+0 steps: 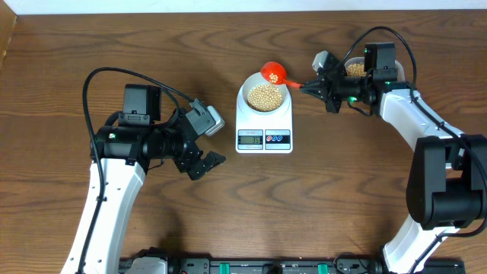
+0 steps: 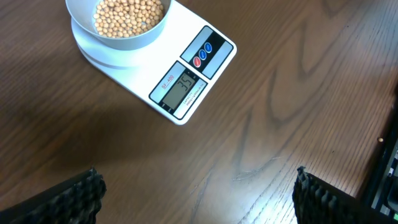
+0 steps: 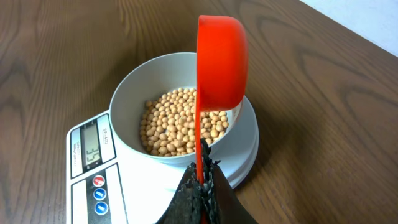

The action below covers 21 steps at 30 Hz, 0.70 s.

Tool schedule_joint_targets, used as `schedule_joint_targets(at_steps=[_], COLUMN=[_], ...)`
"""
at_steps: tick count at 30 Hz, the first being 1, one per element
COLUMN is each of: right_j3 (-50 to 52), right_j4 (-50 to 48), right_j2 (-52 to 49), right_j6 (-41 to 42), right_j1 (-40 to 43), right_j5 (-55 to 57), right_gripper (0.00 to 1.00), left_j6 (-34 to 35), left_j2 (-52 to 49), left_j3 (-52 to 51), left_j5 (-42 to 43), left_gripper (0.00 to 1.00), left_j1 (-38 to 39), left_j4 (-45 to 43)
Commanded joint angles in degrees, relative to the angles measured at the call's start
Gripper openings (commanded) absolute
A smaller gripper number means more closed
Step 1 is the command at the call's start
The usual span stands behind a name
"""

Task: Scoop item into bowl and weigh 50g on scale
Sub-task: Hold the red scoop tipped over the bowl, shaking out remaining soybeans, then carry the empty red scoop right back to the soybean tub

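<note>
The pale bowl [image 1: 264,97] sits on the white scale [image 1: 264,128] and holds tan beans [image 1: 264,95]. The scale's display [image 2: 181,87] reads 35. My right gripper [image 1: 312,85] is shut on the handle of a red scoop [image 1: 273,73], which hangs tipped on its side over the bowl's far right rim, with a few beans in it. In the right wrist view the scoop [image 3: 219,62] stands on edge above the bowl [image 3: 134,99] and beans [image 3: 177,121]. My left gripper [image 1: 207,162] is open and empty, left of the scale.
A tub of beans [image 1: 354,68] stands at the back right, behind my right arm. A black rail [image 1: 251,266] runs along the table's front edge. One stray bean [image 2: 380,140] lies on the wood near that rail.
</note>
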<state>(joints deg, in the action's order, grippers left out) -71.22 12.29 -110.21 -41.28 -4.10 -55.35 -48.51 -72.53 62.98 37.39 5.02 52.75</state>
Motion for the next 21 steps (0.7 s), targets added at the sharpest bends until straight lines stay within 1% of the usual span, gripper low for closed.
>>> schedule_joint_targets(at_steps=[1, 11, 16, 21], right_j3=[-0.3, -0.3, -0.3, -0.3], right_j4=[-0.1, 0.1, 0.6, 0.8], right_j2=[1.4, 3.9, 4.1, 4.6], right_j6=[-0.8, -0.8, -0.9, -3.6], right_j1=[-0.3, -1.4, -2.8, -5.0], right_j5=[-0.1, 1.7, 7.0, 9.0], right_gripper=[0.01, 0.01, 0.01, 0.01], left_j6=[-0.9, -0.9, -0.9, -0.9], left_j2=[0.6, 0.6, 0.6, 0.6], left_j3=[1.4, 1.4, 1.4, 1.4], left_j5=[0.3, 0.3, 0.3, 0.3], left_gripper=[0.98, 0.99, 0.99, 0.99], left_j1=[-0.2, -0.2, -0.2, -0.2], left_j4=[0.3, 0.3, 0.3, 0.3])
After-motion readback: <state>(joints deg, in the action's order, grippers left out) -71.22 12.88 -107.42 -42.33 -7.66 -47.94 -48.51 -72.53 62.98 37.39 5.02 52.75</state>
